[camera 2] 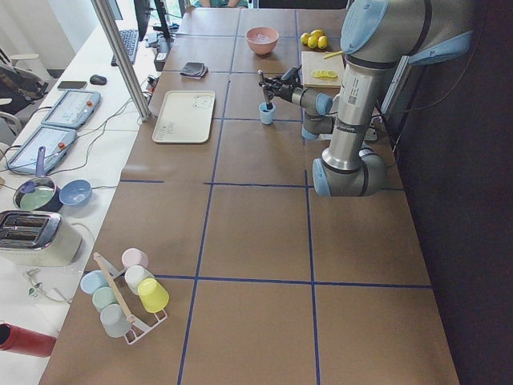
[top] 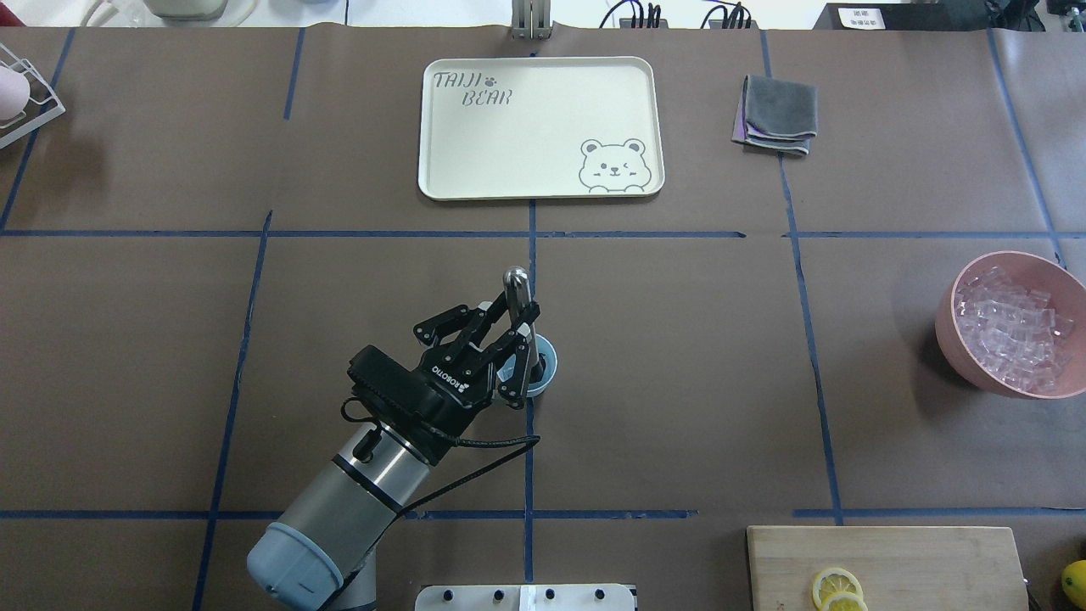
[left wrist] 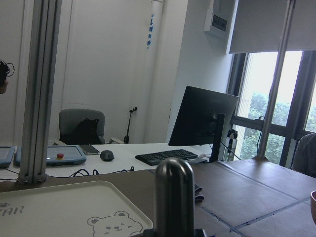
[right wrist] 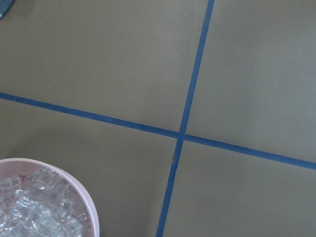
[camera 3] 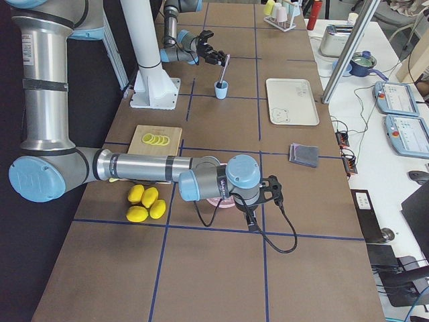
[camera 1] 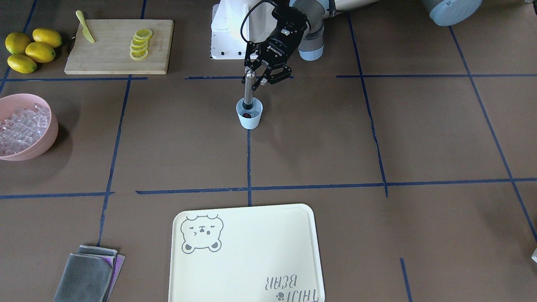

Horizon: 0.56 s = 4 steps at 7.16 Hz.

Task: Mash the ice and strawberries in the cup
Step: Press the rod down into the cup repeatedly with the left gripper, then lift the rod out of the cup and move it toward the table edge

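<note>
The pale blue cup [camera 1: 250, 114] stands near the table's middle; it also shows in the overhead view [top: 544, 365]. A dark red strawberry [camera 1: 247, 114] lies inside it. I cannot see ice in the cup. My left gripper [camera 1: 256, 83] is shut on a metal muddler [camera 1: 249, 90] that stands upright with its lower end in the cup. The muddler's rounded top [left wrist: 174, 192] shows at the lower middle of the left wrist view. My right gripper [camera 3: 271, 191] shows only in the exterior right view, over the pink bowl [camera 3: 214, 201]; it is open.
The pink bowl [top: 954, 327] of ice cubes [top: 1014, 331] sits at the robot's right. A cutting board [camera 1: 119, 46] holds lemon slices [camera 1: 140, 44] and a yellow knife [camera 1: 85, 32], with whole lemons [camera 1: 31, 50] beside it. A cream bear tray [top: 539, 127] and folded cloths [top: 776, 114] lie on the far side.
</note>
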Each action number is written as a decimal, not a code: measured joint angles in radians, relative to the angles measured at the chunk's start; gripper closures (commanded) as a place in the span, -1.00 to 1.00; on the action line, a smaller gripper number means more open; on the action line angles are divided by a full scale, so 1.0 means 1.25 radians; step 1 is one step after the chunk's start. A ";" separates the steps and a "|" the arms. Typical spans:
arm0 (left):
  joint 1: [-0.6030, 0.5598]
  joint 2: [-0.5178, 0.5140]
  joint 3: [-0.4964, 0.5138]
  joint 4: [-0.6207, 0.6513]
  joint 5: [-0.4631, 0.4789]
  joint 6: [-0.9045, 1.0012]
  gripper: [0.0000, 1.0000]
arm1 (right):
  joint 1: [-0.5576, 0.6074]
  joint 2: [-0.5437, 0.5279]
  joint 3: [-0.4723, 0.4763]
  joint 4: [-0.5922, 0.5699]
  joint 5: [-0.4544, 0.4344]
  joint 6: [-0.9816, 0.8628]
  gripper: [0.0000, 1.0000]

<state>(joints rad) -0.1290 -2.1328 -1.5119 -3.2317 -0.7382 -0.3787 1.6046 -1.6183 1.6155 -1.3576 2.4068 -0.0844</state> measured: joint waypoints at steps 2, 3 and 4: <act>-0.024 0.003 -0.040 0.006 -0.002 -0.001 1.00 | 0.000 0.000 0.000 0.001 0.000 0.000 -0.98; -0.039 0.005 -0.068 0.012 -0.004 -0.001 1.00 | 0.000 0.000 0.000 0.001 0.000 0.000 -0.98; -0.058 0.008 -0.103 0.030 -0.012 -0.002 1.00 | 0.000 0.000 -0.001 0.001 -0.001 0.000 -0.98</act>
<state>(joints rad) -0.2018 -2.1230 -1.6405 -3.1938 -0.7526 -0.3811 1.6046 -1.6183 1.6139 -1.3564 2.4058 -0.0847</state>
